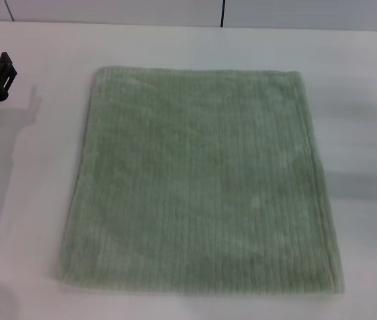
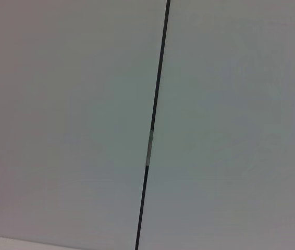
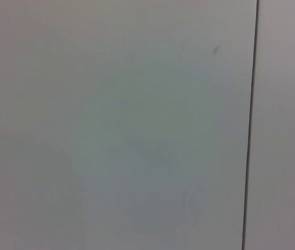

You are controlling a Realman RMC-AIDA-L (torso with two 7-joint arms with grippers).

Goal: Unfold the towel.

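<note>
The towel (image 1: 198,180) is a pale sage-green ribbed terry cloth lying flat and spread on the white table (image 1: 35,220) in the head view, roughly square, with hemmed edges. My left gripper (image 1: 0,75) shows as a dark shape at the left edge, raised beside the towel's far left corner and well apart from it. My right gripper is out of view. Both wrist views show only a pale wall with a dark vertical seam (image 2: 152,125), no towel and no fingers.
A wall with a dark seam (image 1: 222,13) runs along the table's far edge. Bare white table surrounds the towel on the left, right and far sides.
</note>
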